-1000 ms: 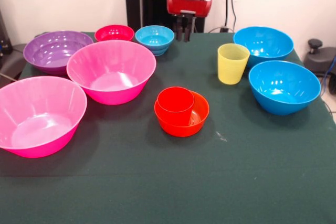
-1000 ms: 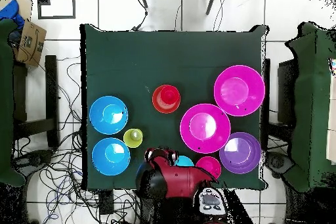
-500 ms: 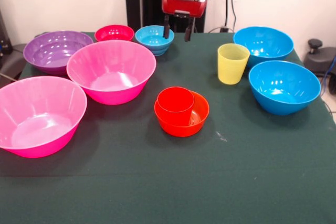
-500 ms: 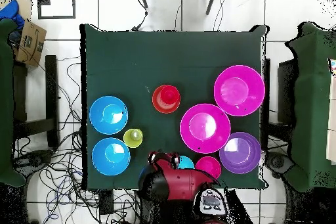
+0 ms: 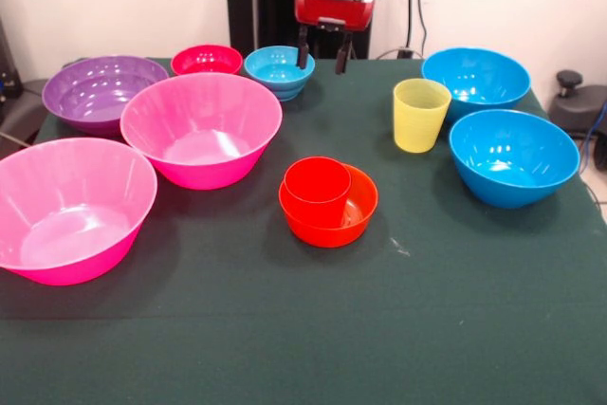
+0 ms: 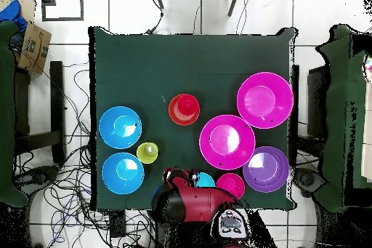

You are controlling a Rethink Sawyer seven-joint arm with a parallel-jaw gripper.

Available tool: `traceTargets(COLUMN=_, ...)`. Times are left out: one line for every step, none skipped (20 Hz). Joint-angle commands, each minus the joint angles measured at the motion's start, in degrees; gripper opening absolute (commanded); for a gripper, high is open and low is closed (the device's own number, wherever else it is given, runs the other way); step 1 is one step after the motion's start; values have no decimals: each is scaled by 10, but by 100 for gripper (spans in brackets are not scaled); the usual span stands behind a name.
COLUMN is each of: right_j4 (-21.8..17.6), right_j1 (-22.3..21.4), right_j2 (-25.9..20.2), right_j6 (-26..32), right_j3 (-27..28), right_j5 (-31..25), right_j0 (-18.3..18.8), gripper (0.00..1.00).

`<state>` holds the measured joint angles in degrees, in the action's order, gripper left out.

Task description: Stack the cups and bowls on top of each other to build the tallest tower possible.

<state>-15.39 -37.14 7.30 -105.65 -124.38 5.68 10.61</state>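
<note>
The red cup stands inside the small orange bowl at mid-table, a low tower of two pieces; from overhead the cup sits in the bowl. The yellow cup stands alone to the right. My gripper hangs open and empty at the table's far edge, just right of the small light-blue bowl and above the cloth. A small red bowl lies left of that. From overhead my gripper is beside the light-blue bowl.
Two large blue bowls sit at the right. Two large pink bowls and a purple one fill the left. Cables and table edges surround the green cloth in the overhead view.
My gripper's fingers have spread from together to open. It has shifted slightly left beside the light-blue bowl. Nothing on the table moved.
</note>
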Motion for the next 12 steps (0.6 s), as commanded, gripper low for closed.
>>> traceTargets(right_j4=-11, right_j1=12, right_j2=-30, right_j6=-61, right_j3=8, right_j5=-22, right_j0=-10, gripper=100)
traceTargets(right_j4=-12, right_j1=19, right_j2=-25, right_j6=-60, right_j3=12, right_j5=-18, right_j0=-12, gripper=100)
traceTargets(right_j4=-14, right_j1=35, right_j2=-22, right_j6=-61, right_j3=16, right_j5=-8, right_j0=-11, gripper=100)
traceTargets(right_j4=-14, right_j1=43, right_j2=-20, right_j6=-61, right_j3=18, right_j5=-4, right_j0=-12, gripper=100)
traceTargets(right_j4=-17, right_j1=56, right_j2=-17, right_j6=-64, right_j3=17, right_j5=6, right_j0=-10, gripper=100)
traceTargets(right_j4=-17, right_j1=65, right_j2=-18, right_j6=-65, right_j3=17, right_j5=11, right_j0=-8, gripper=100)
traceTargets(right_j4=-19, right_j1=75, right_j2=-17, right_j6=-67, right_j3=18, right_j5=19, right_j0=-5, gripper=100)
traceTargets(right_j4=-20, right_j1=86, right_j2=-15, right_j6=-69, right_j3=19, right_j5=28, right_j0=-3, gripper=100)
traceTargets(right_j4=-22, right_j1=90, right_j2=-13, right_j6=-67, right_j3=20, right_j5=29, right_j0=-1, gripper=100)
traceTargets(right_j4=-23, right_j1=94, right_j2=-10, right_j6=-66, right_j3=22, right_j5=30, right_j0=0, gripper=100)
traceTargets(right_j4=-24, right_j1=95, right_j2=-5, right_j6=-65, right_j3=20, right_j5=29, right_j0=-1, gripper=100)
traceTargets(right_j4=-24, right_j1=95, right_j2=-3, right_j6=-65, right_j3=19, right_j5=29, right_j0=-3, gripper=100)
